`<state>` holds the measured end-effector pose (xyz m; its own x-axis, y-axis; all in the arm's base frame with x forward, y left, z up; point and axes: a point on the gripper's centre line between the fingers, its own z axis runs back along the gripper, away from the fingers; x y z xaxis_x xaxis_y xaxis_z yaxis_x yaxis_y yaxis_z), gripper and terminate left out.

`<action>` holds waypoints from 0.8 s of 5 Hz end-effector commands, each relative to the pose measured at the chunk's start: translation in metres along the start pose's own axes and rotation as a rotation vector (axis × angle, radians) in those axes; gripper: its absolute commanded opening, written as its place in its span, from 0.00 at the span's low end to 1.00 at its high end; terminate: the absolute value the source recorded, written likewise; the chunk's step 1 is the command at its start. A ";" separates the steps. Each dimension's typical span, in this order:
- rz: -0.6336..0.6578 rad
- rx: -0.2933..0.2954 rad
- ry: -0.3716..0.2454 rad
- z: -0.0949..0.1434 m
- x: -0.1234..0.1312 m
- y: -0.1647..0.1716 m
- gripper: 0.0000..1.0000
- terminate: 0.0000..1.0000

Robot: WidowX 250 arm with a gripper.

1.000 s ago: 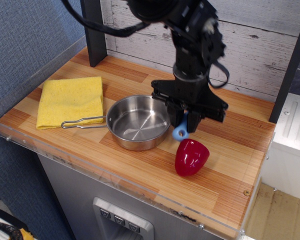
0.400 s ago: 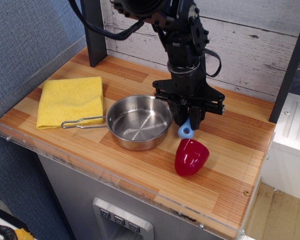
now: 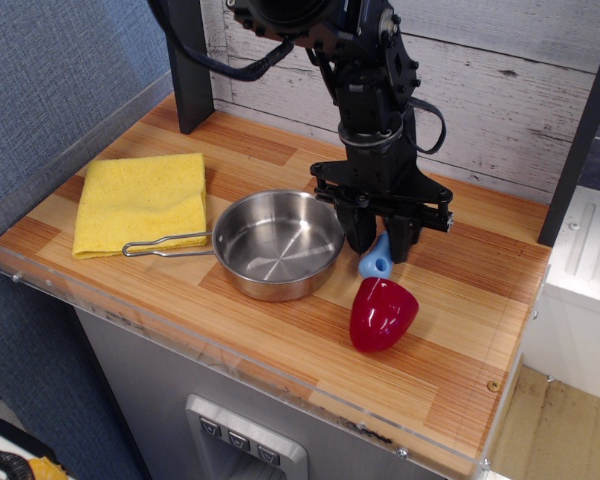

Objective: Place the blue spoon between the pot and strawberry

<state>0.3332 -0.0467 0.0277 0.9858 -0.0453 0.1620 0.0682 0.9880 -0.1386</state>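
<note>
The blue spoon (image 3: 376, 260) shows only its light-blue handle end, on the wood between the pot (image 3: 277, 243) and the strawberry (image 3: 382, 313). Its grey bowl is hidden behind the gripper. My black gripper (image 3: 380, 243) stands right over the spoon, one finger on each side of the handle. The fingers look slightly parted, but I cannot tell whether they still touch the spoon. The steel pot sits left of the gripper, its wire handle pointing left. The dark-red strawberry lies just in front of the spoon.
A folded yellow cloth (image 3: 142, 200) lies at the left of the wooden counter (image 3: 460, 310). A black post (image 3: 188, 60) stands at the back left. A clear plastic rim (image 3: 230, 360) runs along the front and left edges. A white plank wall is behind.
The gripper has turned and shifted slightly right, and the spoon has come down from a tilted hold to the wood between pot and strawberry. The fingers seem to have loosened.
</note>
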 end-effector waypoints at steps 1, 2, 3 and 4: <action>-0.078 -0.027 -0.088 0.047 0.002 -0.012 1.00 0.00; -0.089 0.057 -0.116 0.083 0.002 -0.018 1.00 0.00; -0.078 0.132 -0.072 0.114 -0.003 -0.016 1.00 0.00; -0.055 0.131 -0.065 0.130 -0.013 -0.006 1.00 0.00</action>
<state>0.3037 -0.0270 0.1396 0.9783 -0.0907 0.1861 0.0931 0.9956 -0.0042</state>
